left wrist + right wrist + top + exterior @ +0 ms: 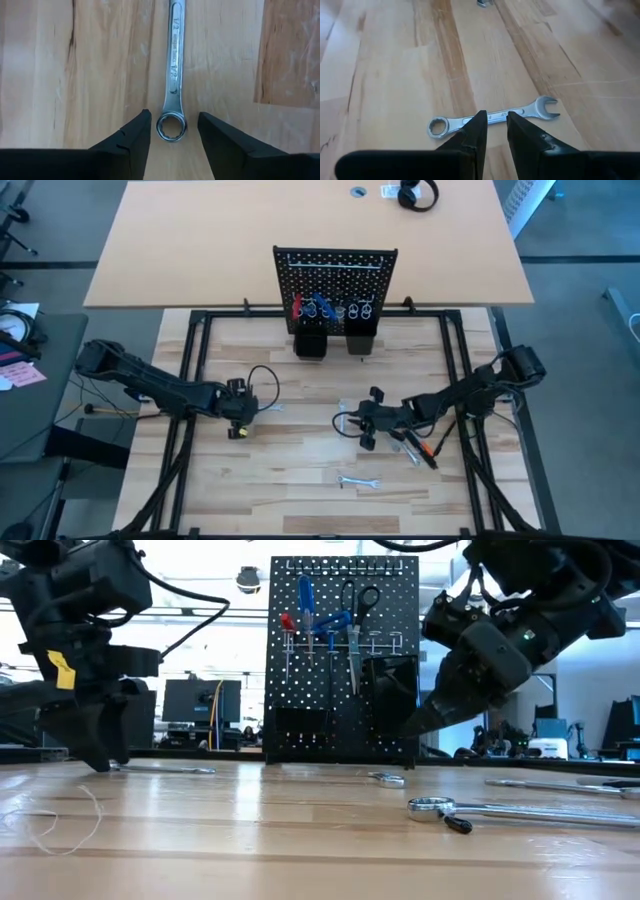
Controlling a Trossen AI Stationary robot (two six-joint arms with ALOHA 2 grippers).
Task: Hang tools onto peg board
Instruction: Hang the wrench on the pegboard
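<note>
Right claw, fingers narrowly apart, over a silver wrench.

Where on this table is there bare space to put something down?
Bare wood lies between the peg board and the two arms, and at the near left corner below the left pincer. Around the right pincer it is crowded: wrenches and other tools lie there.

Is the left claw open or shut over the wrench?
Open. The left claw has its two fingers spread apart, with the wrench ring end lying on the table between them, untouched.

Even overhead light; low view backlit by bright windows, arms silhouetted.
</note>
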